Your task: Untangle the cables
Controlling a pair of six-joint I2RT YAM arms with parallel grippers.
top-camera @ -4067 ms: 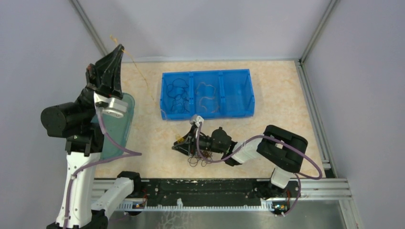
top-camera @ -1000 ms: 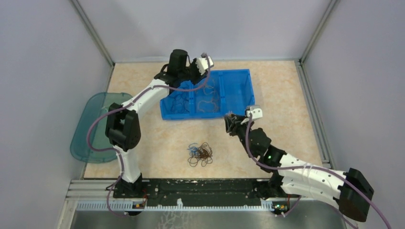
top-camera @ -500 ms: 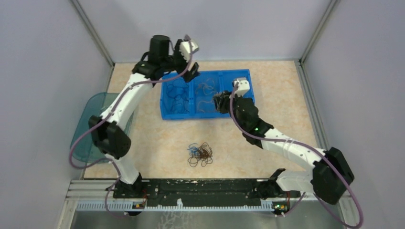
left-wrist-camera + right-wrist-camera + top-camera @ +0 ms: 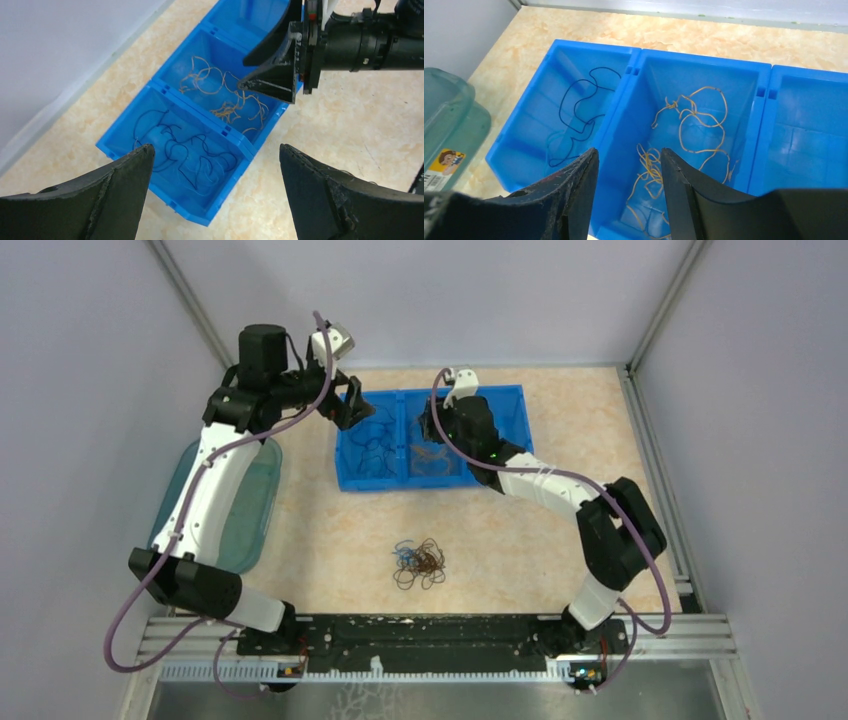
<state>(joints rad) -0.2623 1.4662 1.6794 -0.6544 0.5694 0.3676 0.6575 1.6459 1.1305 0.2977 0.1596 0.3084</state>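
Top external: some sorted cables [image 4: 372, 452] lie in the blue bin [image 4: 400, 485]; a tangle [image 4: 420, 563] lies unsorted in front of it. Over the bin, the left hand [image 4: 350, 408] gapes wide and the right hand [image 4: 428, 430] is half-open, both empty.

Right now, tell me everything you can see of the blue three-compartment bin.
The blue bin looks like glossy moulded plastic, three open compartments side by side. It sits flat on the beige table, toward the far side. Seen from above, the left compartment holds dark wires, the middle yellow-orange wires, the right looks empty. The right gripper hangs above the middle one, jaws apart.
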